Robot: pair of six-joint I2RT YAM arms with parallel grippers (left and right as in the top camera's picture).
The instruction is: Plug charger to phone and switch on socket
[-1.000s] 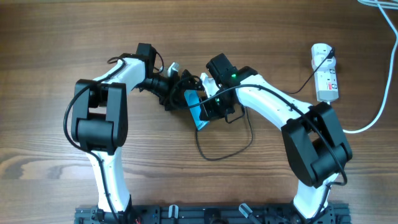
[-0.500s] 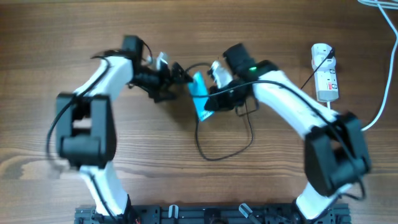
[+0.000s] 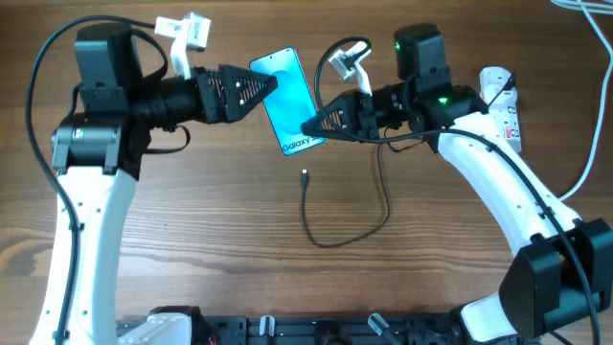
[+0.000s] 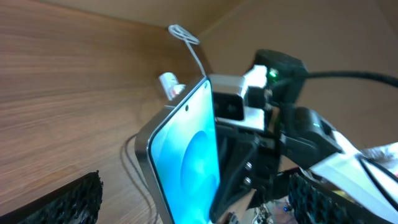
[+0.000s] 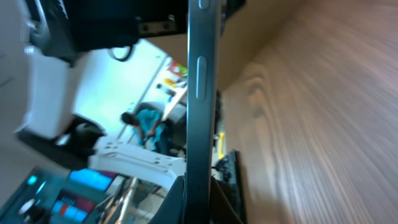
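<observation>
The phone [image 3: 287, 96], with a bright blue screen and "Galaxy" text, is held up off the table between both arms. My right gripper [image 3: 314, 125] is shut on its lower end. The right wrist view shows the phone edge-on [image 5: 200, 74], pinched between the fingers [image 5: 200, 202]. My left gripper [image 3: 263, 88] is at the phone's left edge. In the left wrist view its fingers [image 4: 196, 205] stand wide open on either side of the phone [image 4: 186, 162]. The charger [image 3: 335, 240] lies looped on the table, its tip [image 3: 304, 175] free below the phone. The socket [image 3: 504, 120] lies at the far right.
A thicker white cable [image 3: 586, 163] curves along the right edge of the wooden table. The black cable runs from its loop up towards the socket's top end. The arm bases stand at the front edge.
The phone has gone from low on the table to raised and further back, with its screen in full view. Both arms have lifted and spread apart. The left arm has swung left.
</observation>
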